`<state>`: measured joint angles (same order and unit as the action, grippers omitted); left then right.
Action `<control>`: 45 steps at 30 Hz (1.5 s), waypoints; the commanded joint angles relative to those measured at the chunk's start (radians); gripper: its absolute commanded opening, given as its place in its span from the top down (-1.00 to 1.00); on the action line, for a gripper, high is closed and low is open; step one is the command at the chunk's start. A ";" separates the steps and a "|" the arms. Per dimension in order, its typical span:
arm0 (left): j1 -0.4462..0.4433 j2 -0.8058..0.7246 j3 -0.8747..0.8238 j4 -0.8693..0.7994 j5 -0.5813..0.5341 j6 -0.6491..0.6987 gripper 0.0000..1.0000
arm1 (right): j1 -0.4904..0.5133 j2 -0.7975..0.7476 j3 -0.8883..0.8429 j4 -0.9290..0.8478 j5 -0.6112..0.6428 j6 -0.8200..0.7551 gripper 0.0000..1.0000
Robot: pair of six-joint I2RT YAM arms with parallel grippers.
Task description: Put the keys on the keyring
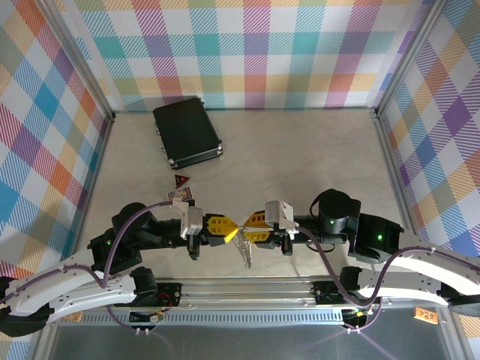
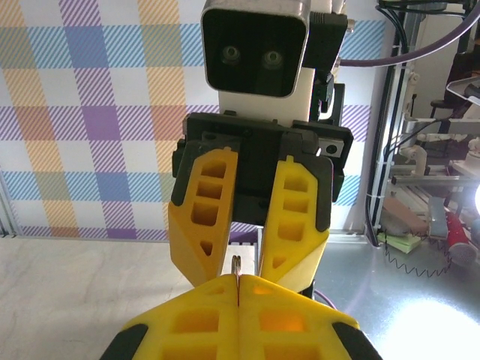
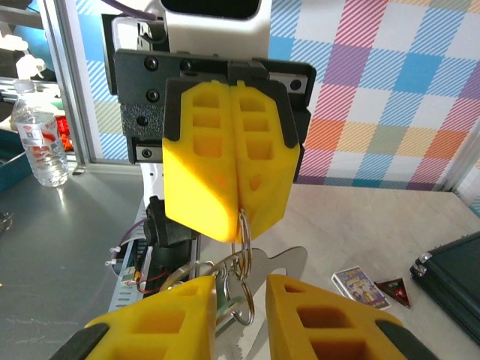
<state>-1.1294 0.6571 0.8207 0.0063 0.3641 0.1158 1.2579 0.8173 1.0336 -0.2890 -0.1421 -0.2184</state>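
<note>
1. Two arms are seen from above, meeting tip to tip at the near edge of the bench.
2. One keyring is counted. It is held up off the bench between the two sets of fingers and hangs down from them.
3. The keyring is shown in the right wrist view as a flat silver-grey metal plate with a curved outline. Thin wire rings are bunched at one edge; at least three are made out, but an exact count cannot be given.
4. The left fingers are pressed fully together. In the right wrist view one wire ring is seen pinched at the tips of the left fingers, and the rest of the keyring is hung from it.
5. In the left wrist view a thin metal edge is seen clamped in the seam of the left fingers.
6. The right fingers are parted a little. In their own view the right fingers are set on either side of the rings, and no grip on them is seen.
7. From the left wrist a narrow gap is shown between the right fingers.
8. One black case is laid at the far left of the bench, well apart from the keyring.
9. Two small items are laid between the case and the arms: one dark triangle with red on it, and one printed card just beside it.
10. One clear bottle is stood off the bench, beyond the frame.
</note>
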 commanded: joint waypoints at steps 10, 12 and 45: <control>0.003 0.003 -0.014 0.092 0.043 -0.030 1.00 | 0.003 -0.005 -0.021 0.067 -0.037 0.022 0.58; 0.003 0.006 -0.012 0.086 0.050 -0.026 1.00 | 0.003 -0.003 -0.023 0.073 -0.040 0.023 0.60; 0.003 0.079 0.129 -0.370 -0.148 0.190 0.74 | 0.003 0.236 0.290 -0.439 0.003 -0.129 1.00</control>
<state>-1.1290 0.7380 0.9287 -0.3695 0.2447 0.2878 1.2568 1.0443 1.2781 -0.6991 -0.0868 -0.3244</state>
